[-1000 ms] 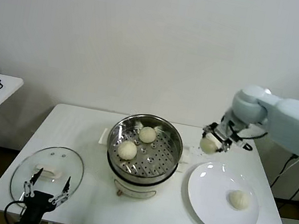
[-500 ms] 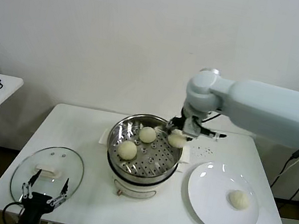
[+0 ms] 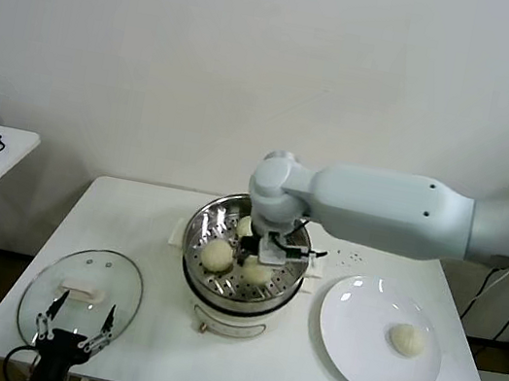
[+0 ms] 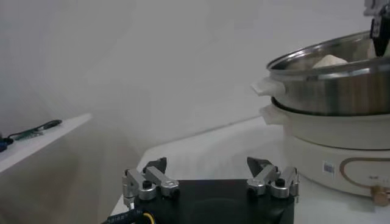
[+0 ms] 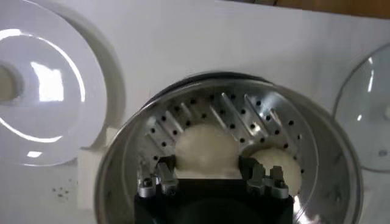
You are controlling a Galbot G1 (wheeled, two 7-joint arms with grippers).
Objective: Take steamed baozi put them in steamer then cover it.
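Baozi: 2 loose in steamer [image 3: 297, 242], 1 at its left side [image 3: 216, 255], 1 at rear [image 3: 244, 225]. Third baozi [image 3: 257, 271] pinched in right gripper [image 3: 261, 251], low inside steamer; 0.5 s ago at its right rim. Fourth baozi [image 3: 407, 339] on plate [image 3: 350, 350] right of steamer. Cover [image 3: 65, 315] on table left of steamer. Left gripper [image 3: 78, 319] spread, empty, at cover's near edge.

Cream-white baozi [image 3: 257, 272] sits between the black-and-silver right claw [image 3: 259, 263] fingers, over the shiny steel steamer [image 3: 296, 240] with its dotted, perforated floor. Beside it lies a glossy white plate [image 3: 356, 339] on the white desk [image 3: 301, 376]. Clear glass cover [image 3: 122, 296] carries a white handle.
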